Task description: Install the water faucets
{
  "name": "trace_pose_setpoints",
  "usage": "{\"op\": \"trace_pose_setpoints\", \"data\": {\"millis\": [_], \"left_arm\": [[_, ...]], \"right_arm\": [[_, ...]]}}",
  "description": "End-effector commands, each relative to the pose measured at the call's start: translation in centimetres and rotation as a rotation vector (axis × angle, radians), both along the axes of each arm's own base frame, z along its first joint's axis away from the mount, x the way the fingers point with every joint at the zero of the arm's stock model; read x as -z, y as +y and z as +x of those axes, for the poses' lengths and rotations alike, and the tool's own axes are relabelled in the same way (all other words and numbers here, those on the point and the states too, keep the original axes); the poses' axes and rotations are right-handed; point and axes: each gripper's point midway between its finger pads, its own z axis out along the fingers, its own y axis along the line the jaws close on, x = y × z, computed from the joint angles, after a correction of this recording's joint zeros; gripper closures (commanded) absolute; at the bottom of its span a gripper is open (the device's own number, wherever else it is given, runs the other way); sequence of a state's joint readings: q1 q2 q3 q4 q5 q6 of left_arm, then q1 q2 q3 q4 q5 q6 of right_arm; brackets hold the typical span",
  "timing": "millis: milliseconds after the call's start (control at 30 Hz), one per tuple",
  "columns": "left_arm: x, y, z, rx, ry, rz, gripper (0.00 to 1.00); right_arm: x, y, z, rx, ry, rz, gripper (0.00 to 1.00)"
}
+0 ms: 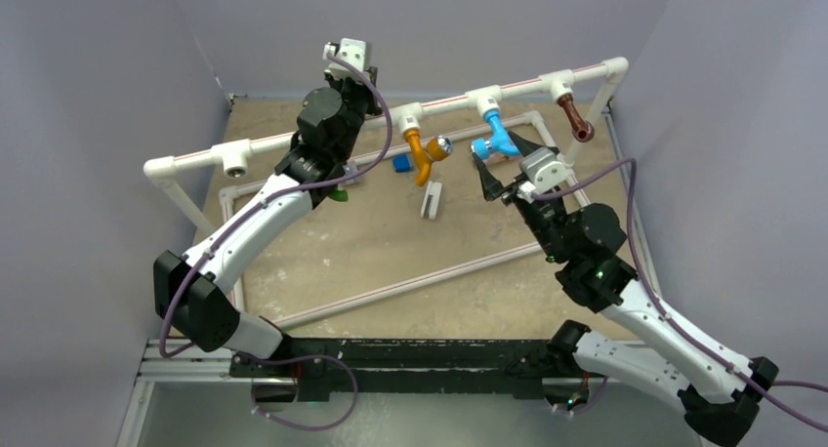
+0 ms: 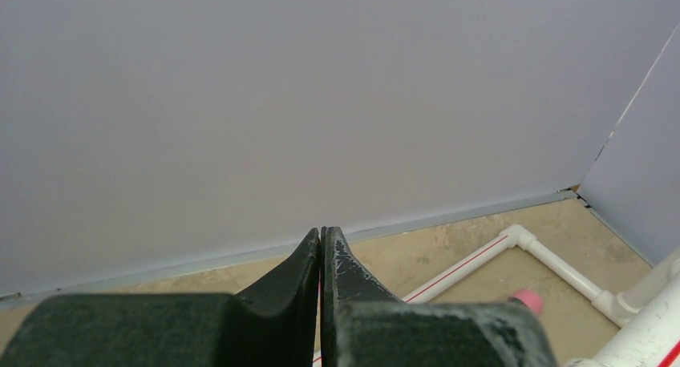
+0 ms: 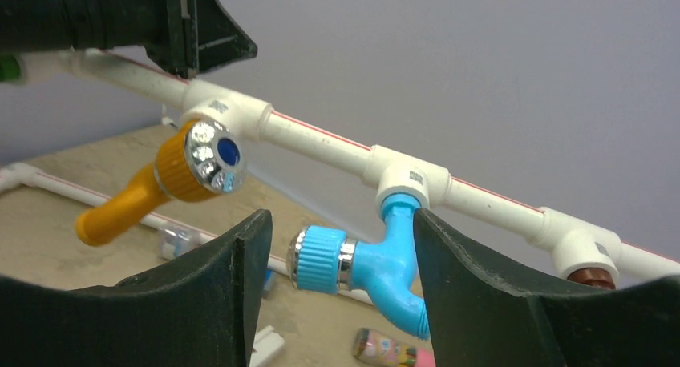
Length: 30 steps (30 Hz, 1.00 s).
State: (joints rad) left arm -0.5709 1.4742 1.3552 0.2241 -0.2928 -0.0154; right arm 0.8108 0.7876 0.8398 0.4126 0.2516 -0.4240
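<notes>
Right tool (image 3: 341, 216) open, fingers flanking blue faucet (image 3: 373, 267) hanging from white pipe (image 3: 321, 139); left tool (image 2: 321, 232) closed, empty, facing wall (image 2: 321, 102).

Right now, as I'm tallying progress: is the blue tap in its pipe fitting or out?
In. The blue tap rises by its neck into the white tee on the raised pipe, no gap showing.

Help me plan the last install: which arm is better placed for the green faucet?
Neither is needed: the green faucet already hangs from its tee on the raised pipe, partly hidden by the left arm; the right gripper stands open by the blue faucet.
</notes>
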Motion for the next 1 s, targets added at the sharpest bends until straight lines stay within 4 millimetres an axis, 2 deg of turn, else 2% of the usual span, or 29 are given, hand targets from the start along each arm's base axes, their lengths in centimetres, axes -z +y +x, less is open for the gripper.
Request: {"op": "trace_pose_setpoints", "data": {"millis": [0,133,233,300,333,400,467,733,833,967], "left_arm": [[18.6,-0.8,-3.4,0.107,0.497,0.358,1.00],[17.4,-1.0,-3.1,0.104,0.476,0.330,1.00],[16.5,-1.1,-2.5,0.085,0.457,0.321,0.99],[15.6,-1.2,-1.9,0.076,0.448,0.316,0.98],[15.1,-1.3,-1.6,0.070,0.442,0.313,0.97],[13.8,-1.7,-1.0,0.066,0.425,0.303,0.96],[12.1,-2.1,-0.6,0.062,0.404,0.258,0.95],[1.2,-2.8,1.0,0.058,0.200,0.179,0.91],[-3.9,-2.8,0.5,0.075,0.081,0.112,0.90],[-9.0,-3.2,-1.1,0.137,-0.040,0.028,0.86]], "right_arm": [[-2.3,-0.3,-0.8,-0.041,0.099,0.157,0.30],[-2.4,0.3,-1.4,-0.094,0.200,0.229,0.26],[-1.3,1.2,-1.5,-0.125,0.321,0.263,0.21],[0.0,2.0,-1.5,-0.142,0.411,0.275,0.12],[0.8,2.5,-1.6,-0.156,0.450,0.272,0.04],[2.2,3.3,-2.2,-0.200,0.498,0.255,0.01],[3.8,3.2,-2.8,-0.210,0.550,0.248,0.01],[7.0,1.1,-5.6,-0.219,0.669,0.392,0.01],[9.1,-0.2,-5.2,-0.124,0.760,0.503,0.01],[12.9,-1.6,-4.3,0.031,0.881,0.632,0.01]]}}
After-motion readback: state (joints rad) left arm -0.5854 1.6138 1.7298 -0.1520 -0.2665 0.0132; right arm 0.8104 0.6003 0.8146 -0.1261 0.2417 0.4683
